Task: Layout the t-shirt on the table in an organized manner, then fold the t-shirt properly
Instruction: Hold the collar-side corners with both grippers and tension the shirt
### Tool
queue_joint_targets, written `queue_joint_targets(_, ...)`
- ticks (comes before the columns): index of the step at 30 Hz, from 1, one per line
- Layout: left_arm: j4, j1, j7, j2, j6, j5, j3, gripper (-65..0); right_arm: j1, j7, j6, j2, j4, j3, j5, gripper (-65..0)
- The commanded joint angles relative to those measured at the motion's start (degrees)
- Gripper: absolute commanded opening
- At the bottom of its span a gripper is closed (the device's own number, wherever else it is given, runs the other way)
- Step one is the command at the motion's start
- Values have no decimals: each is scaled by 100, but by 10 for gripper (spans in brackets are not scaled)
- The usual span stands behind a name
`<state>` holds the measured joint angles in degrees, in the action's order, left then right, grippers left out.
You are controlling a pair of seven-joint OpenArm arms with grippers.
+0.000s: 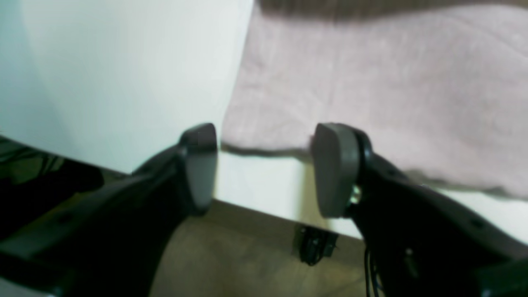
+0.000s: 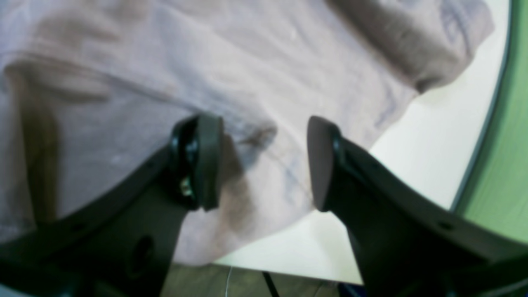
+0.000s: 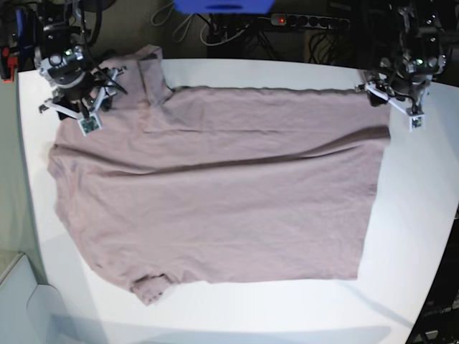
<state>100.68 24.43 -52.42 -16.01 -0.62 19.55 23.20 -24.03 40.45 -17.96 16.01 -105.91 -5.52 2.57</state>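
White matte table (image 3: 419,215), rounded edge, dark cabling behind. Left gripper (image 1: 264,169): jaws parted, empty, at the hem corner. Right gripper (image 2: 264,163): jaws parted, empty, over the shoulder by a sleeve. T-shirt (image 3: 215,201): mauve-pink soft cotton, spread nearly flat across the table, shallow creases; seemingly just released at two corners, folding not begun.

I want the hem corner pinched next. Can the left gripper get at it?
Probably yes: the left gripper is open right at the t-shirt edge, with nothing between.
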Motion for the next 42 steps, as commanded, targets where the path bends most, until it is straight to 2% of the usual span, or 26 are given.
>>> queue_joint_targets(1, 72, -12, 60, -65, 23, -8, 40, -282, 16, -111, 50, 47, -104, -33, -15, -318)
queue_joint_targets(11, -701, -267, 69, -74, 23, 19, 40, -284, 16, -111, 50, 47, -104, -50, -6, -318)
queue_joint_targets(13, -763, -284, 69, -65, 23, 27, 40, -304, 16, -111, 50, 30, -104, -138, -15, -318)
queue_joint_targets(15, -780, -328, 69, -65, 23, 27, 40, -387, 16, -111, 50, -58, -130, -244, -6, -318)
queue_joint_targets(19, -789, -337, 69, -56, 23, 27, 40, -650, 16, -111, 50, -111, -139, -402, -6, -318)
queue_joint_targets(22, -789, -337, 69, -47, 23, 27, 40, -622, -116, -102, 50, -111, -139, -402, -6, -317)
queue_joint_targets(24, -789, -337, 69, -39, 23, 27, 40, -640, -247, -111, 50, -120, -244, -367, -15, -317)
queue_joint_targets(31, -789, -346, 69, -39, 23, 36, 14, -647, -705, -102, 50, -427, -904, -340, -15, -316)
queue_joint_targets(42, -780, -346, 69, -30, 23, 36, -4, -647, -1232, -84, 50, -893, -886, -340, -15, -316)
